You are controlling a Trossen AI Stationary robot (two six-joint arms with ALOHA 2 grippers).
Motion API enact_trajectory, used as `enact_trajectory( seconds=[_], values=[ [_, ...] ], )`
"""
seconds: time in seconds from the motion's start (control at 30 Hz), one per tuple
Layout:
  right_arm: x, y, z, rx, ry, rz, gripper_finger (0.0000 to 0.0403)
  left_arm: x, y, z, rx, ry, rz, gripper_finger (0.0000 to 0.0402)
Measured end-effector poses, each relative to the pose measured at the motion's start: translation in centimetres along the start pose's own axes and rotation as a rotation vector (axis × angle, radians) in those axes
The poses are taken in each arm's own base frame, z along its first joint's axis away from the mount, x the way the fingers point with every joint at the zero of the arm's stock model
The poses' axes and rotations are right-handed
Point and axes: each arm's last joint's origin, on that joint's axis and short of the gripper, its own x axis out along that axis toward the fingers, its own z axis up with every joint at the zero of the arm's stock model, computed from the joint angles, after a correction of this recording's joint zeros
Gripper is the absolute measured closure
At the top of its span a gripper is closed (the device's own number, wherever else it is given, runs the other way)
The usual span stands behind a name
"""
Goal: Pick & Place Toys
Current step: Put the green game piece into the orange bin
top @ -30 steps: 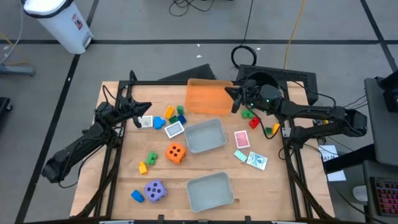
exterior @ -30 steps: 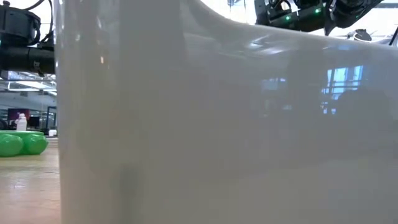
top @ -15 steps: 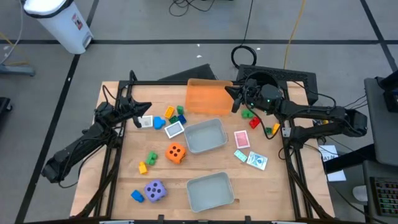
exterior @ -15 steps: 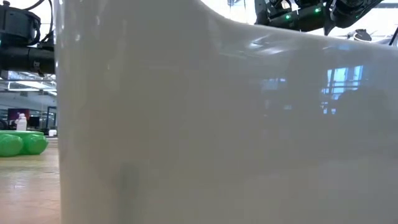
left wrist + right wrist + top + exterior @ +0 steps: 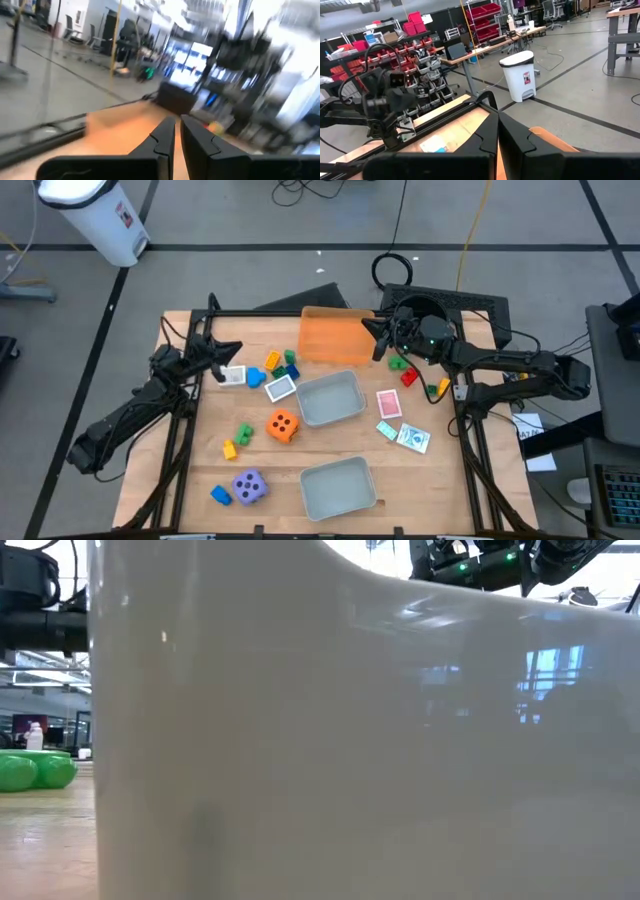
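Toys lie on the wooden table. An orange die (image 5: pixel 283 425) sits mid-table and a purple die (image 5: pixel 249 486) near the front left. Small bricks (image 5: pixel 280 363) cluster at the back left, and others (image 5: pixel 401 364) lie by the right arm. Cards lie at the left (image 5: pixel 233 376), at the centre (image 5: pixel 281 387) and at the right (image 5: pixel 388 403). My left gripper (image 5: pixel 235 349) is shut and empty above the table's back left; it also shows in the left wrist view (image 5: pixel 177 122). My right gripper (image 5: pixel 370 340) is shut and empty at the orange tray's right end; it also shows in the right wrist view (image 5: pixel 498 117).
An orange tray (image 5: pixel 337 335) stands at the back centre. Two clear grey trays stand at mid-table (image 5: pixel 329 398) and at the front (image 5: pixel 338 486). The front tray's wall (image 5: pixel 350 740) fills most of the low view, with a green brick (image 5: pixel 30 770) beside it.
My left arm is moving: its wrist view is blurred, and in the low view it has gone up a little. Nothing on the table has moved.
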Motion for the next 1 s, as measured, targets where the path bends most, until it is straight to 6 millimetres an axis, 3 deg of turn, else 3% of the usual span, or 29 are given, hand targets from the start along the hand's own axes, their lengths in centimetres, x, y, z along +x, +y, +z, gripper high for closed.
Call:
enact_trajectory(
  seconds=[0.2,0.4,0.57,0.77,1.0],
  values=[
    [0.0,-0.1,0.2,0.002,-0.016,-0.007,0.0394,-0.2,-1.0,1.8,-0.318,-0.185,-0.099,0.0366],
    [-0.1,-0.1,2.2,0.033,-0.209,0.032,0.0394,-0.6,-2.6,4.8,-0.256,-0.372,-0.169,0.0361],
    [-0.5,0.2,3.4,0.061,-0.337,0.075,0.0394,0.9,-3.5,7.1,-0.198,-0.111,-0.115,0.031],
    [-0.5,0.5,3.4,0.159,-0.323,0.131,0.0383,4.5,-3.6,9.7,-0.066,0.179,-0.131,0.0221],
    [0.0,2.2,4.2,0.162,-0.168,0.186,0.029,9.2,-1.8,10.1,-0.052,0.347,-0.2,0.0161]
  ],
)
